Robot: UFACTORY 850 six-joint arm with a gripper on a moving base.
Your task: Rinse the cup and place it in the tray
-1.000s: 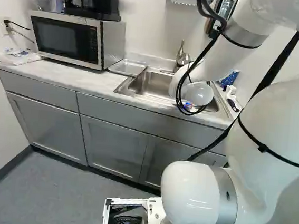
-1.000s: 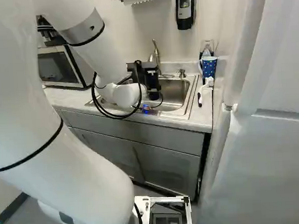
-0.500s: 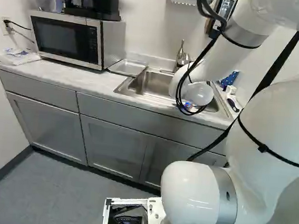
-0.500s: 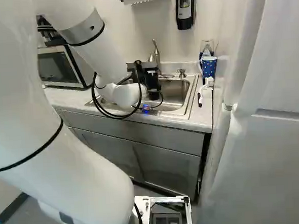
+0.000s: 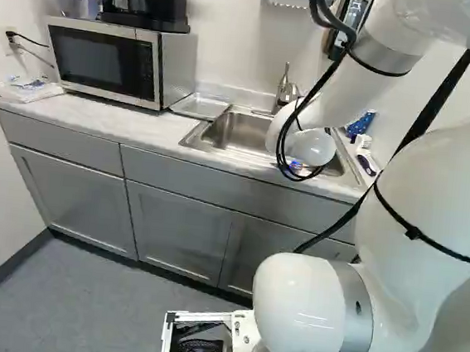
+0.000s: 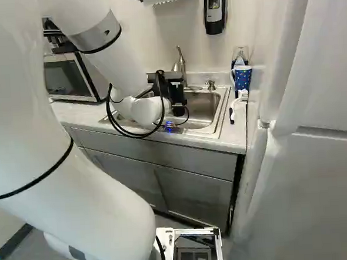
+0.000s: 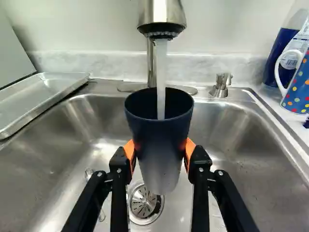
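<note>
Pinched by its sides between the orange pads of a robot's gripper (image 7: 158,153), a dark cup (image 7: 161,140), probably light, fairly stiff and slippery when wet, takes running water (image 7: 161,79) above the sink (image 7: 231,140), its middle a sensible place to hold.

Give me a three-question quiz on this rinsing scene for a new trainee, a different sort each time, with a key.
1. True or false: water runs from the faucet into the cup.

2. In the left base view, where does the tray lie?
A) Under the faucet
B) Between the microwave and the sink
C) On the floor

3. Fill in the blank: the tool grips the cup between its two ____ pads.

Key: 1 true; 2 B; 3 orange
</note>
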